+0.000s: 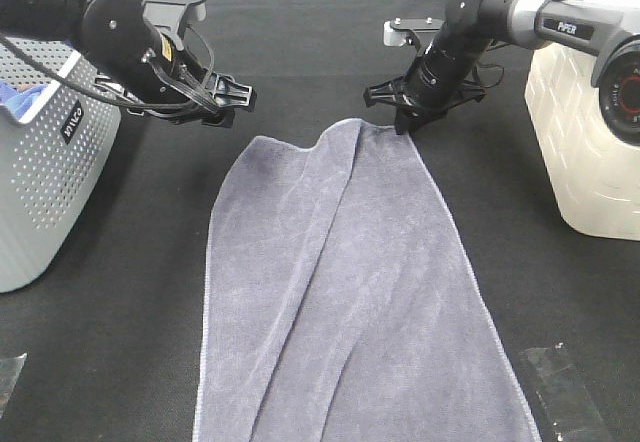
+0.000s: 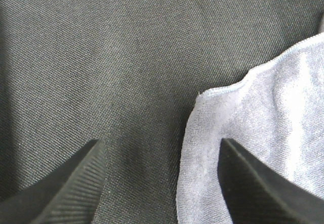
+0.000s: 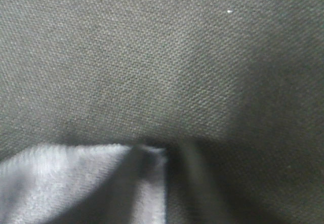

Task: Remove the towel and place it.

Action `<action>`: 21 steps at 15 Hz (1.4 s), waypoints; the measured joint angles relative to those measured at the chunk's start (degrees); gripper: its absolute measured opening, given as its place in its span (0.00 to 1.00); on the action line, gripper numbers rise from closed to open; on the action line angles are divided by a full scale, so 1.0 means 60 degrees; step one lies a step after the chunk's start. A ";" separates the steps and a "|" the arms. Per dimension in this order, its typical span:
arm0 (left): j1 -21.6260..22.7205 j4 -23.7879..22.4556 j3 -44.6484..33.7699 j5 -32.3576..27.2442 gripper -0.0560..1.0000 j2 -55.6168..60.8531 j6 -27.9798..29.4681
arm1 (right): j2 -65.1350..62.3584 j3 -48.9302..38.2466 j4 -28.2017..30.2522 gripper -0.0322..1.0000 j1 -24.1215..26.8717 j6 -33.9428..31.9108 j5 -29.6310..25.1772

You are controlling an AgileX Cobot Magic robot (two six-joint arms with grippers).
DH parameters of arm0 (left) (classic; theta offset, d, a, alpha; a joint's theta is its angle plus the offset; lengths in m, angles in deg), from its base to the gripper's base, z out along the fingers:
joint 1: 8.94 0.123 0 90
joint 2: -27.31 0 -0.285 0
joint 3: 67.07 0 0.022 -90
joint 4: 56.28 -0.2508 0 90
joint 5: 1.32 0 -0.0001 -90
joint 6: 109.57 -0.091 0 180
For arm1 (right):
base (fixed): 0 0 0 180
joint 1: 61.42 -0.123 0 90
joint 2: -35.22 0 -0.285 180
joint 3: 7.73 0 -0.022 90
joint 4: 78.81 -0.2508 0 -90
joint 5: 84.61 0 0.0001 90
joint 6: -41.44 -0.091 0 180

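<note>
- The towel [image 1: 350,292] is spread on the bench [image 1: 130,342], one far corner clamped by the right hand [image 1: 405,122]; the left hand [image 1: 232,102] is held apart.
- If dragged, that thin pinch could be lost.

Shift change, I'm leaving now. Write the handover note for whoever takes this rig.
Left gripper: open, empty, hovering by the far left corner of the towel.
Right gripper: looks closed on the far right corner.
Towel: out of the basket, spread lengthwise on the black table, with one long fold.
Done: removal. Left: probably grip the left corner and finish placing.
</note>
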 joint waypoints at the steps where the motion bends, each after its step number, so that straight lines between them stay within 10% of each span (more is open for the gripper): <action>1: 0.0000 0.0000 0.0000 0.0000 0.64 0.0000 0.0000 | 0.0038 0.0124 -0.0019 0.03 0.0000 0.0048 -0.0143; 12: 0.0000 0.0048 0.0000 0.1881 0.64 -0.0516 0.0000 | -0.0993 0.1700 0.3123 0.03 -0.0010 -0.0315 -0.2674; 21: 0.0000 0.1518 0.0535 0.2903 0.64 -0.1833 0.0000 | -0.1175 0.1700 0.3466 0.03 -0.0010 -0.0363 -0.3056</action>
